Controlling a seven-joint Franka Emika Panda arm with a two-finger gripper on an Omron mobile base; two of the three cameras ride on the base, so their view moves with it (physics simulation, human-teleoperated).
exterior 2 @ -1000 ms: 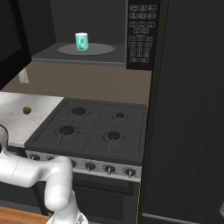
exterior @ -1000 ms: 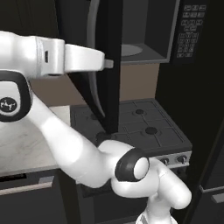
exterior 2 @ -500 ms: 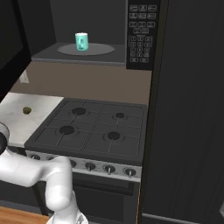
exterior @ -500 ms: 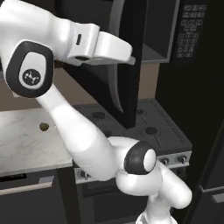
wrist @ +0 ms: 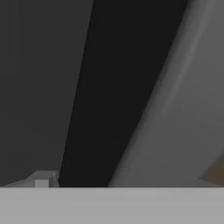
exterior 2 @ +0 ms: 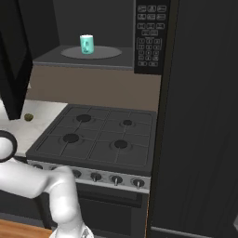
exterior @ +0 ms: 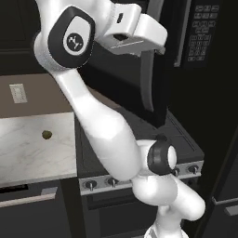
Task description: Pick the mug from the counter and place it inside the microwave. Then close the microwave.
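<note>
Teal mug (exterior 2: 86,44) stands upright on the round grey turntable (exterior 2: 102,52) inside the open black microwave (exterior 2: 148,37), upper left of the right base view. White arm (exterior: 93,116) reaches to the top of the left base view beside the door handle (exterior: 148,74), its pincer spread wide and empty.

- Mug (exterior 2: 86,44): teal, with a pale mark on its side, on the round grey turntable (exterior 2: 104,52)
- Microwave (exterior 2: 100,28): black box; keypad panel (exterior 2: 149,35) black with pale grey buttons, right of the turntable
- Microwave door (exterior: 149,65): dark, with a grey curved handle
- Counter (exterior: 32,146): white-grey veined marble
- Small lump (exterior: 46,135) on the counter: olive-brown
- Gas stovetop (exterior 2: 97,139): black with dark grey burners; knobs (exterior 2: 115,179) grey
- Wall behind the stovetop (exterior 2: 93,86): brown-tan
- Arm (exterior: 93,121): white with dark joints
</note>
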